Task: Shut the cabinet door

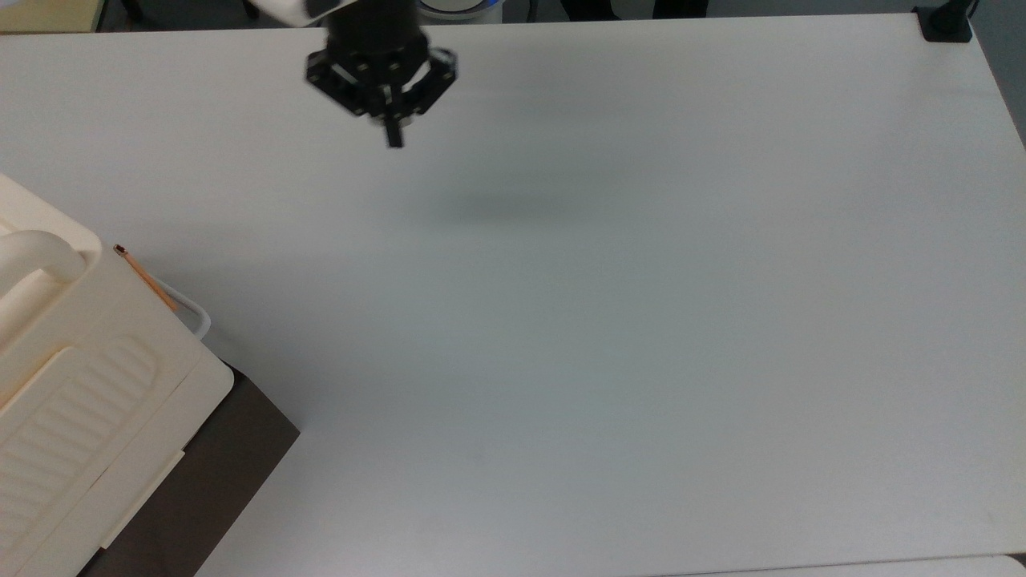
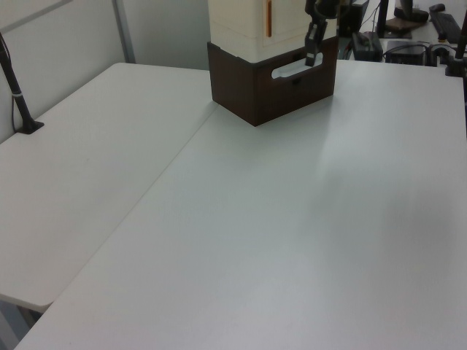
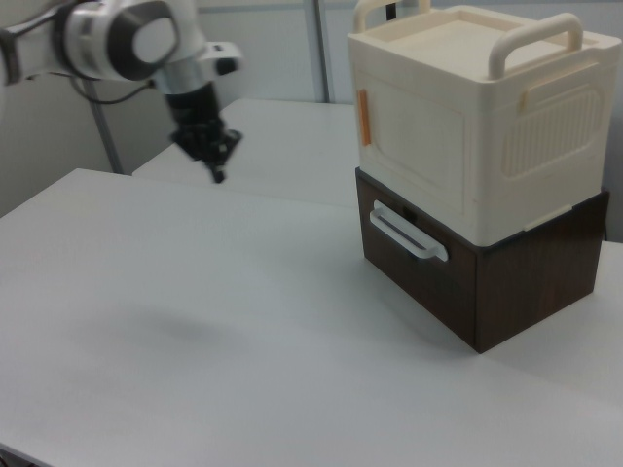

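Right view: cabinet (image 3: 477,117), cream, stood on a dark brown base (image 3: 477,282) at the right view's right. Door (image 3: 419,146) lay flush on the cabinet's front face, upright, long axis vertical, orange strip (image 3: 364,118) at its left edge; judged already shut. Gripper (image 3: 216,167) hung above the table (image 3: 195,321), well apart, to the door's left. Fingers narrow, tips together, holding nothing, pointing down.

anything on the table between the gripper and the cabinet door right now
Nothing visible. In the right view the gripper hangs above bare table, off to the right view's left of the cabinet door, which sits flush in the cream cabinet's front. The stretch between them holds no objects.
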Controlling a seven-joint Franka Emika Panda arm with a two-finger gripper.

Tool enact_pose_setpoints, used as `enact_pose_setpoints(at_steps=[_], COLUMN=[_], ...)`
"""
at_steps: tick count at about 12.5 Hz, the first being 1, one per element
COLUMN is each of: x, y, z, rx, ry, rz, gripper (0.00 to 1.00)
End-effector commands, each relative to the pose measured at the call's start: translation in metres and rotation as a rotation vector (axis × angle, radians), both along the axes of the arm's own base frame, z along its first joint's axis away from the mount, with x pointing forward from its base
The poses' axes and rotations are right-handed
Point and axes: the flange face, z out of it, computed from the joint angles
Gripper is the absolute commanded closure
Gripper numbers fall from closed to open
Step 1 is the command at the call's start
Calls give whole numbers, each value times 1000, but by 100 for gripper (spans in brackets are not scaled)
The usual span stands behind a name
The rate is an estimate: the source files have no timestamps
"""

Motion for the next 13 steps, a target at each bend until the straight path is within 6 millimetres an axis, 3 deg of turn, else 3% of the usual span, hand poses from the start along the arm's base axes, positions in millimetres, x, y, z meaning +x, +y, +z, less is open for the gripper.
enact_pose_setpoints(at_steps=[1, 2, 3, 4, 5, 13], x=[-49, -54, -55, -55, -56, -60], y=[41, 46, 46, 45, 40, 28], z=[2, 3, 3, 3, 3, 12], rx=[-30, -31, -41, -62, -99, -105], ry=[108, 121, 129, 135, 145, 169], rz=[34, 43, 43, 44, 41, -42], gripper=[92, 75, 52, 16, 2, 0])
